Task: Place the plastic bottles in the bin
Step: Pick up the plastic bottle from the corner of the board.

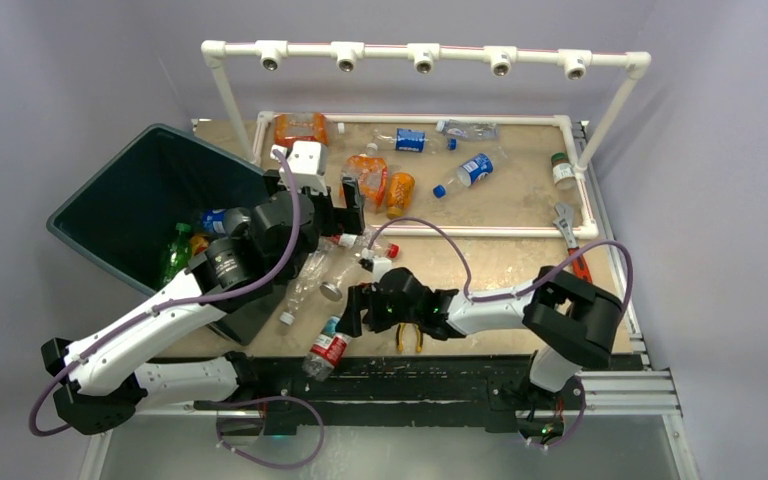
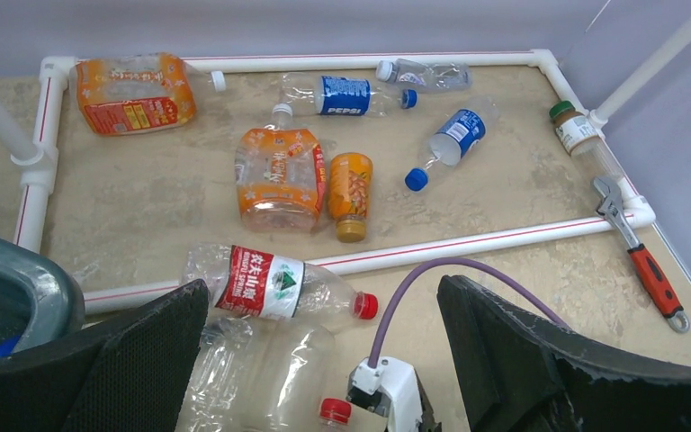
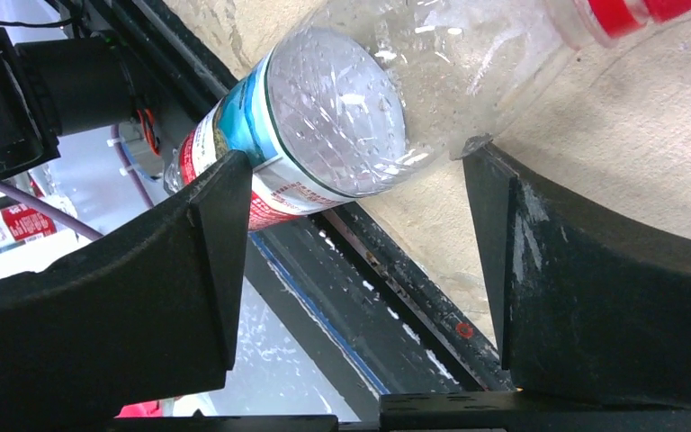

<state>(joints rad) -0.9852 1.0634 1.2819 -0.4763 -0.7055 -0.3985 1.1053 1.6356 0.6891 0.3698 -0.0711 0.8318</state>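
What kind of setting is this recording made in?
Probably a robotics lab test cell: the left arm and right arm bolted to a metal-rail table, a white pipe frame overhead carrying a row of small fixtures, and plain pale lavender walls close around it.

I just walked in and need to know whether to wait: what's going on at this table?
The robot is clearing plastic bottles into the bin. The right gripper has its jaws either side of a clear bottle at the table's near edge, not clamped yet. The left gripper hangs open over a crushed clear bottle mid-table. A green bottle already lies in the bin; many others are left on the table.
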